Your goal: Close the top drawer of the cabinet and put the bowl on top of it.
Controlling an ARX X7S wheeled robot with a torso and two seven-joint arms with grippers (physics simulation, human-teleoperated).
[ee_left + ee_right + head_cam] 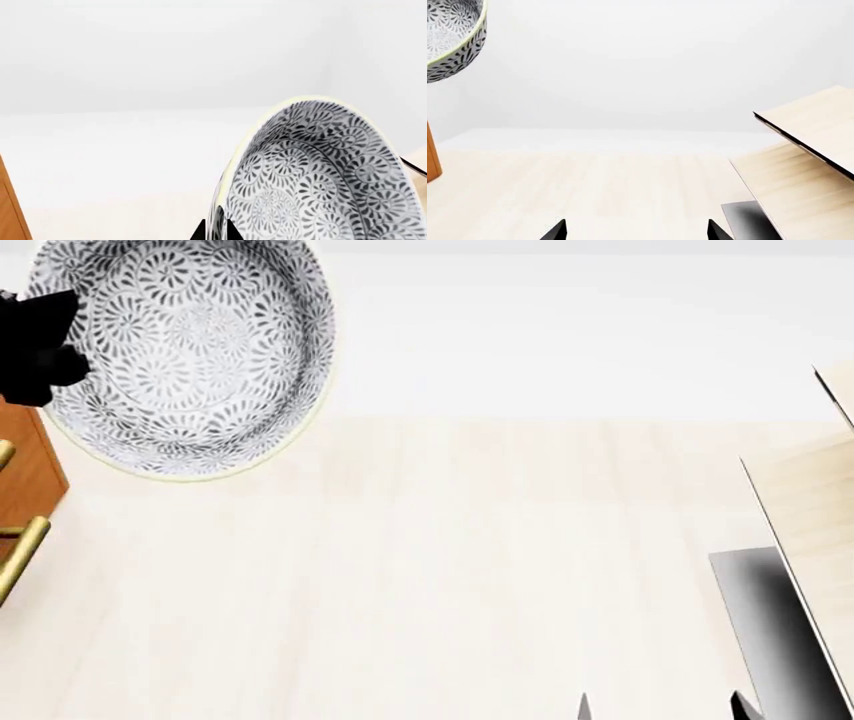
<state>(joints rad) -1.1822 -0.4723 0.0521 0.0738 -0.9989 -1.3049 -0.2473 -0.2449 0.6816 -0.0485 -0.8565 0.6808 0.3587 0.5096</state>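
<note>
The bowl [187,350], white with a dense grey leafy pattern, hangs tilted in the air at the upper left of the head view, its inside facing me. My left gripper [217,232] is shut on its rim, one black fingertip on each side of the wall; in the head view this gripper [56,335] shows as a black shape at the bowl's left edge. The reddish-brown cabinet [30,475] shows only as a sliver below the bowl, with two brass handles [22,552]. I cannot tell there how the top drawer stands. My right gripper [637,232] is open, low over the floor, holding nothing.
Pale wood panels [807,510] with a dark grey base [774,620] stand at the right, close to the right gripper [661,708]. Light wood flooring [427,570] stretches between them and the cabinet [432,160], with a white wall [561,330] behind.
</note>
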